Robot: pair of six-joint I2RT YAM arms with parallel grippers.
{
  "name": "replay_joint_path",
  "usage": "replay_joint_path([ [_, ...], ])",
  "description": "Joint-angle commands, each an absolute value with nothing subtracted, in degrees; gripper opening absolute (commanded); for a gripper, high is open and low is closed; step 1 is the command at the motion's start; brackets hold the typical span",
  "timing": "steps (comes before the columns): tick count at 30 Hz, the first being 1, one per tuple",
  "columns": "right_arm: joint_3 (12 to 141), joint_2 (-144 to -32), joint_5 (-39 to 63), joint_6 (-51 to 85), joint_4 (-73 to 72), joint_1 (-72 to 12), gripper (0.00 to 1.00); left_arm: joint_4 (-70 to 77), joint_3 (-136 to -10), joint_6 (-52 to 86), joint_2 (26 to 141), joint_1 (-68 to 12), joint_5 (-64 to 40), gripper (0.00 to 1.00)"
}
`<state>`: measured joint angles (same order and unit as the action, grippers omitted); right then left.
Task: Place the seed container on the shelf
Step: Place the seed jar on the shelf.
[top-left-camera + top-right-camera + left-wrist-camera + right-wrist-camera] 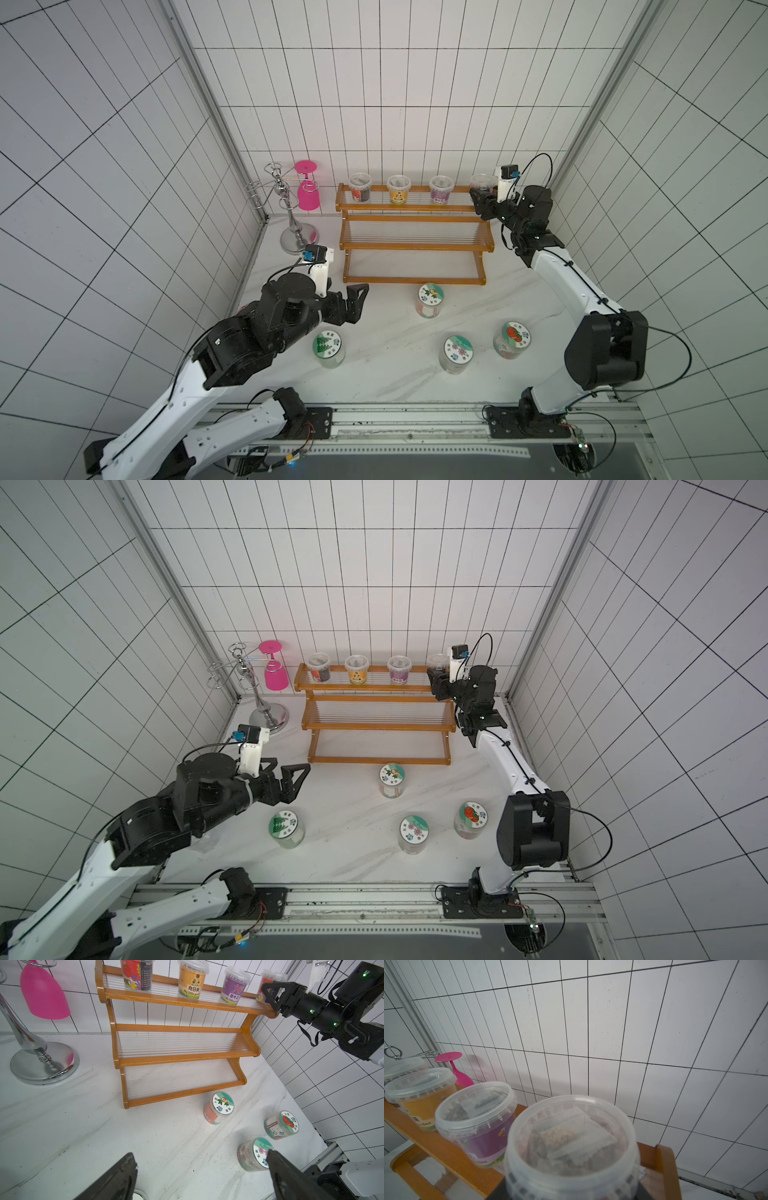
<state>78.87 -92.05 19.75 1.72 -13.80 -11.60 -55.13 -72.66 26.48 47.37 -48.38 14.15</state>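
Top views: right gripper [478,201] clamped on the seed container [483,183] at the right end of the shelf's [415,246] top tier; left gripper [347,297] over the counter's [374,374] left half.
Left wrist: left jaws spread wide above the counter.
Right wrist: seed container just beside a purple tub [475,1122].

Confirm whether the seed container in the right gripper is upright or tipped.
Upright: the seed container, held by the right gripper, has its lid on top, level with neighbours on the shelf.
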Motion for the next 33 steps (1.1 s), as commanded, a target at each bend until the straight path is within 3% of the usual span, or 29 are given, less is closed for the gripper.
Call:
replay_joint_path([
  [1, 82.65, -93.33, 18.80, 0.88, -13.38, -11.34, 0.56, -55.23, -72.33, 25.69, 46.87, -48.52, 15.20, 0.99],
  [11, 83.25, -95.54, 18.72, -0.10, -12.74, -11.42, 0.56, -55.10, -71.72, 25.71, 46.76, -48.52, 15.65, 0.98],
  [24, 80.53, -92.81, 17.76, -1.21, -12.40, -11.60, 0.76, -54.80, -71.37, 25.93, 46.09, -48.52, 16.17, 0.99],
  [33, 77.12, -89.40, 17.18, -1.70, -12.41, -11.60, 0.78, -54.76, -71.02, 26.37, 45.68, -48.52, 15.91, 0.98],
])
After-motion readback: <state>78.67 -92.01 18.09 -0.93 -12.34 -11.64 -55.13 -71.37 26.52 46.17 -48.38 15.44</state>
